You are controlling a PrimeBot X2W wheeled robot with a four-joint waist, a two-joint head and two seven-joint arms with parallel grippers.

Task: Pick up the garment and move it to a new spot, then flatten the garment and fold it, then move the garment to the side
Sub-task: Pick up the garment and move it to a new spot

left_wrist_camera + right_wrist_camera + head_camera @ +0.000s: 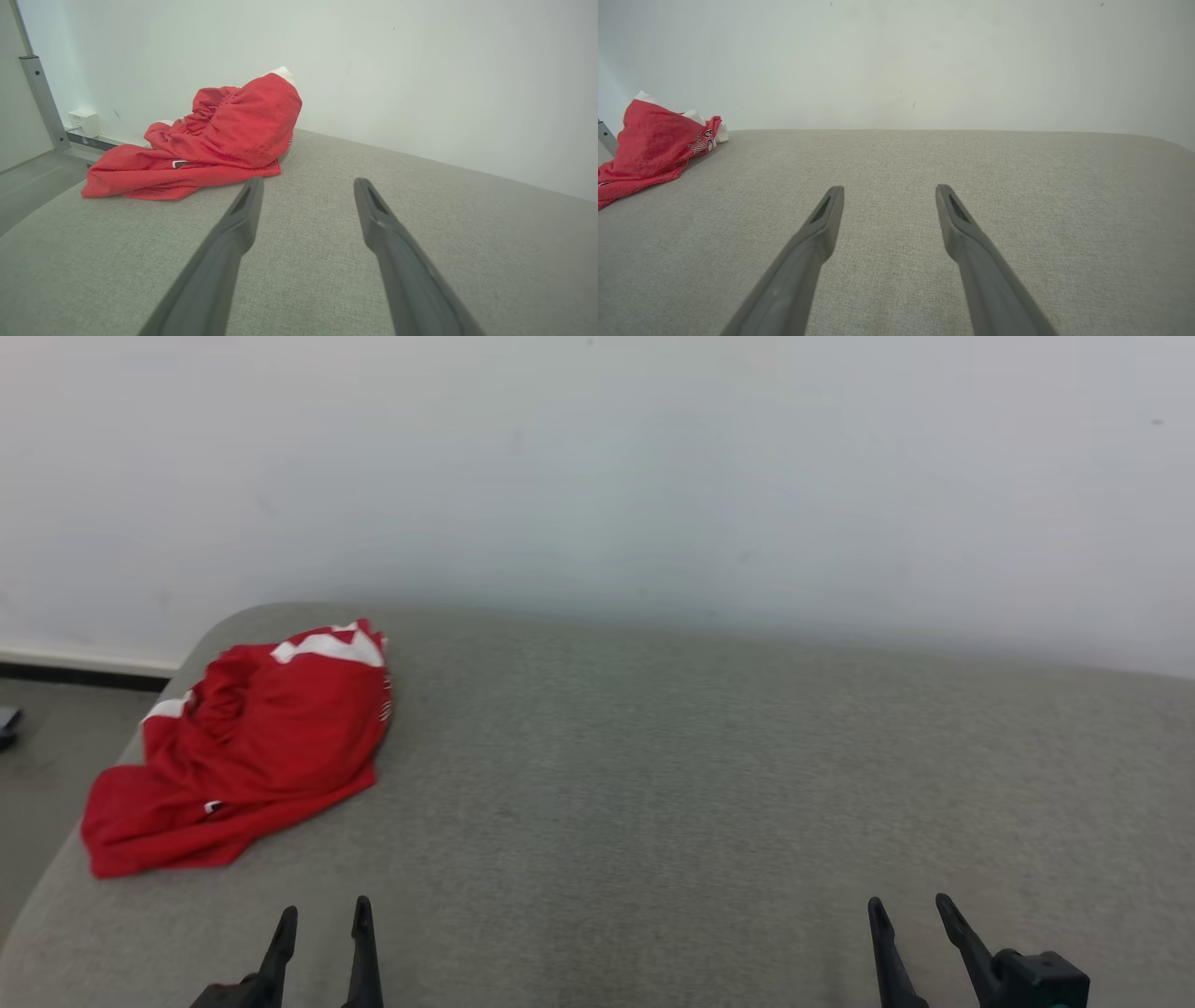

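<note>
The garment (243,747) is a red piece of clothing with white trim, lying crumpled in a heap at the far left of the grey padded surface (700,775). In the left wrist view the garment (210,140) lies ahead and to the left of my fingers; in the right wrist view the garment (649,144) sits at the left edge. My left gripper (322,913) rests at the bottom left, open and empty, a short way in front of the heap. My right gripper (910,907) stands open and empty at the bottom right, far from the cloth.
A white wall (653,476) runs behind the grey surface. The surface's rounded left edge drops to a grey floor (47,756). A metal post (44,100) and a small white box (84,122) stand by the wall on the left.
</note>
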